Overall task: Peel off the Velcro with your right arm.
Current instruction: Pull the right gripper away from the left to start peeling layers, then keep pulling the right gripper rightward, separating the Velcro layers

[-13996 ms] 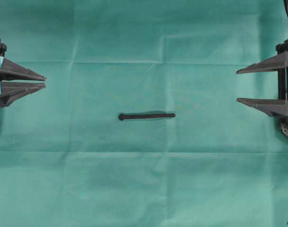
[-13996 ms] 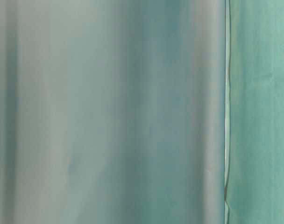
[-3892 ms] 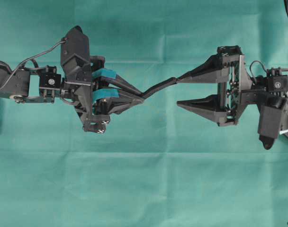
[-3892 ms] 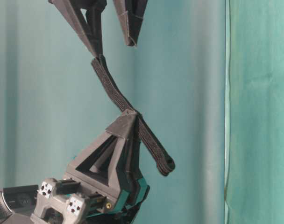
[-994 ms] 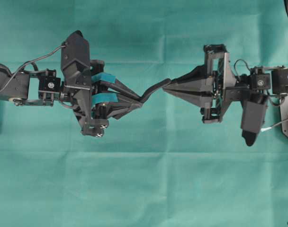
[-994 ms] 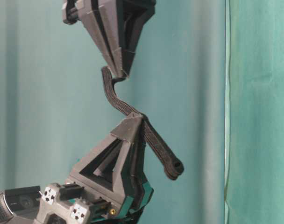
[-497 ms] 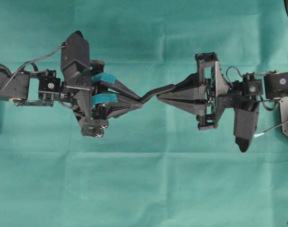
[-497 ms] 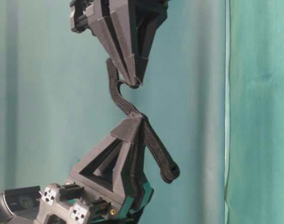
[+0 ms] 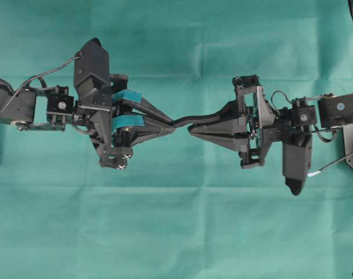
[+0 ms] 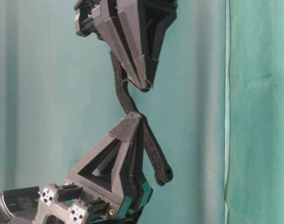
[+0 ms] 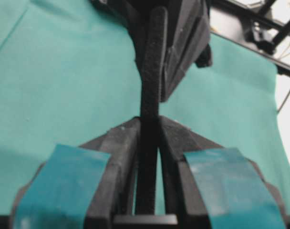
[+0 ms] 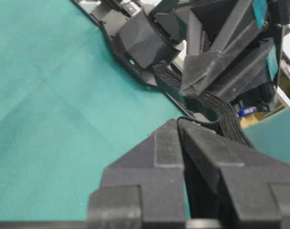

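While the teal-padded left fingers (image 9: 172, 124) clamp the thin black Velcro strip (image 9: 191, 121), the plain black right fingers (image 9: 191, 129) pinch its other end above the green surface (image 9: 176, 232).

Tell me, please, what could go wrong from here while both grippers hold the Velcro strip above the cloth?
The right gripper is shut on only a thin layer near the tip of the Velcro, so it might slip free when pulling. The left gripper clamps the strip mid-length with the knobbed end hanging free; a hard pull could drag the whole strip through instead of separating the layers. The two grippers' tips are close together, so they could collide.
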Tool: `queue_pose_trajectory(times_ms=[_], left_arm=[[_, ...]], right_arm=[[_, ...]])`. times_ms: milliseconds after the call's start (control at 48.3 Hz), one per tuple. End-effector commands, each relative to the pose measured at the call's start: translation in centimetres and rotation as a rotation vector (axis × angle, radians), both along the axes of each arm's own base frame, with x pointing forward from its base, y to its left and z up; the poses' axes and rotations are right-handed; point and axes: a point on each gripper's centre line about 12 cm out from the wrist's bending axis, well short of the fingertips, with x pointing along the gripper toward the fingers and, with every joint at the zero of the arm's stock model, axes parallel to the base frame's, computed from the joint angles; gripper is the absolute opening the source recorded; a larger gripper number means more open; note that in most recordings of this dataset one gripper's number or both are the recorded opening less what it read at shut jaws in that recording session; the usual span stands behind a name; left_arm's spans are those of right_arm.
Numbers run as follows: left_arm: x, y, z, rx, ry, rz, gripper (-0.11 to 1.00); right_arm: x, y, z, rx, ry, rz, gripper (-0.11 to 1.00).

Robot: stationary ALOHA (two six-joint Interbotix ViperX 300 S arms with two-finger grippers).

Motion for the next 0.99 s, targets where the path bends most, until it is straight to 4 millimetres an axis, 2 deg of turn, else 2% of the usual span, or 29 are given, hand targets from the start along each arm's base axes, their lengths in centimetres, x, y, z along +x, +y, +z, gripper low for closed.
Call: queue_pose_trajectory(times_ms=[0,476,973], left_arm=[[-0.1,0.1,1.3,-0.002,-0.043,0.003,0.1],[-0.1,0.1,1.4,-0.002,-0.046,0.003,0.1],[-0.1,0.0,1.3,-0.002,-0.043,0.0,0.1]], right_arm=[[0.5,0.5,0.9,0.002,-0.029,0.015,-0.09],[1.9,0.8,0.1,0.002,-0.006,0.024,-0.09],[3.0,0.8,0.3,-0.003,-0.013,0.024,-0.09]])
